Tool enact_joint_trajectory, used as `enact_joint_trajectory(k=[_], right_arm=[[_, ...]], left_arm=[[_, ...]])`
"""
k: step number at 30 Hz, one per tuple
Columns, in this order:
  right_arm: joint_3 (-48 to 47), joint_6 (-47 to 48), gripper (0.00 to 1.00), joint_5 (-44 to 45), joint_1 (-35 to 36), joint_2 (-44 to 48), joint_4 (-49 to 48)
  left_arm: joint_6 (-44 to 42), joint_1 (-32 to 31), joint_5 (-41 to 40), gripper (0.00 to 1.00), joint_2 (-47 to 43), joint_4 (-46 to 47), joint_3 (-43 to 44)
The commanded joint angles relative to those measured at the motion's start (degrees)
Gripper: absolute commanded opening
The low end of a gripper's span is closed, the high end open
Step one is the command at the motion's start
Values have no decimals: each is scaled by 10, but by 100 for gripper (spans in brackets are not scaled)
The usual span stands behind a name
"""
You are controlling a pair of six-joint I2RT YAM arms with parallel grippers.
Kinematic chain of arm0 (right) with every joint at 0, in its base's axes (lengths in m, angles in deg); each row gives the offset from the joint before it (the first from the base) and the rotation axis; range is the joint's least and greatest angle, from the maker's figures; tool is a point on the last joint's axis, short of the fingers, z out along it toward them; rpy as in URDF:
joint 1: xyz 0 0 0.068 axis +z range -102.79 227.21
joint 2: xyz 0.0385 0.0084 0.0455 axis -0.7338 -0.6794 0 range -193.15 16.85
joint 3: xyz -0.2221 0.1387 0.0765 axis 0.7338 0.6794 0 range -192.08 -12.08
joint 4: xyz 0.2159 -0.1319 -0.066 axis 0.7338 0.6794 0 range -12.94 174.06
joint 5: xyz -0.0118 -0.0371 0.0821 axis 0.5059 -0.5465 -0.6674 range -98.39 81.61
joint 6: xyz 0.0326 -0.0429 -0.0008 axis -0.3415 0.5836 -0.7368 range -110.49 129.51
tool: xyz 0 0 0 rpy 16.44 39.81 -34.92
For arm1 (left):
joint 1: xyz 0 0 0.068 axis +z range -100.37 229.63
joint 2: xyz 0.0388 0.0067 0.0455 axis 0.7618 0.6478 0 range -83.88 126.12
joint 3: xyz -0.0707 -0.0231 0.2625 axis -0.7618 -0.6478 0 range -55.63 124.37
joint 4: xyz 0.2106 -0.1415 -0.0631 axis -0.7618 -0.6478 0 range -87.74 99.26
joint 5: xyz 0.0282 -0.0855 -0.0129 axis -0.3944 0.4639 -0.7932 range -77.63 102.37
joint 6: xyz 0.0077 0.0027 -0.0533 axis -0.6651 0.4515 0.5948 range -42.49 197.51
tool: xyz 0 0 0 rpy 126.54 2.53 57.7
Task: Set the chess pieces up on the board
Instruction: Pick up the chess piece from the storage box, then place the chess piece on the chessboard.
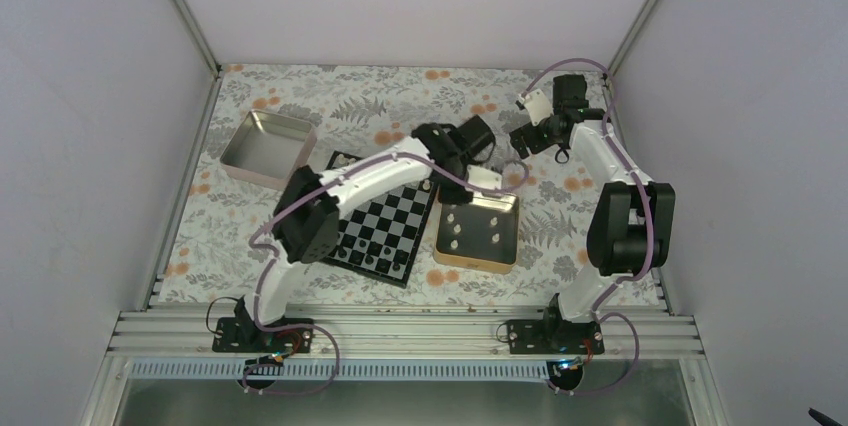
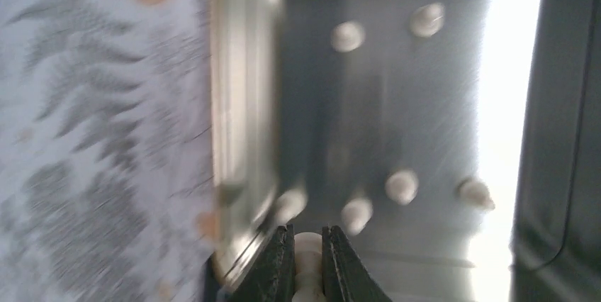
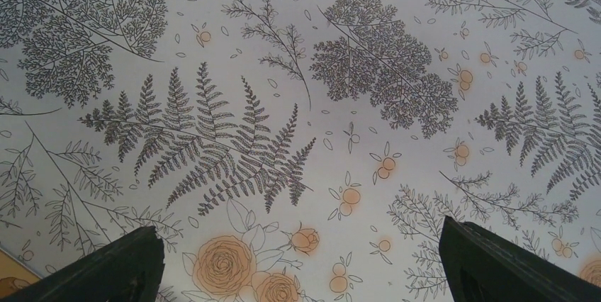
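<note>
The chess pieces (image 2: pixel 402 186) are tiny cream chessmen with rounded heads, each much smaller than 1 square of the board. They are blurred in the left wrist view.

6 of them lie loose and spread apart on the shiny floor of the gold tin (image 1: pixel 475 259). 2 are towards one end and 4 are in a rough row at the end near the left tool (image 2: pixel 307 231). That tool is closed on a 7th chess piece (image 2: pixel 307 254), whose pale head is pinched between the 2 dark fingers (image 2: pixel 280 266). It is just inside the tin's far wall, close to a corner. Whether this piece touches the tin floor cannot be told.

The board (image 1: pixel 390 226), with glossy black and pale grey squares inside a black border, lies flat just beside the tin's left side, turned at a slight angle. The left arm crosses above it. Other, dark chessmen stand on its near squares.

A pinkish silver tin (image 1: pixel 267 149) sits well apart from the gold tin, beyond the board's far left corner.

The right tool (image 3: pixel 299 225) has its jaws spread wide and grips nothing. It hangs beyond the gold tin's far right corner, over the fern-and-rose cloth (image 3: pixel 354 68) that covers the counter.
</note>
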Motion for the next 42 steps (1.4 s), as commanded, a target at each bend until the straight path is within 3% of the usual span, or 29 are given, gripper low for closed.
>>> enact_joint_trajectory(k=[1, 12, 19, 30, 42], right_arm=[[2, 0, 100, -8, 0, 17, -3], [-2, 1, 100, -8, 5, 8, 6], [-5, 0, 100, -6, 10, -1, 11], [-6, 2, 100, -4, 15, -12, 14], [-4, 6, 100, -4, 21, -18, 18]], left_arm=[[-14, 57, -36, 3, -62, -19, 3], [-23, 263, 38, 5, -81, 0, -3], [-24, 342, 87, 5, -65, 29, -36], [-16, 372, 105, 6, -71, 94, -148], [-17, 362, 99, 6, -65, 99, -187]])
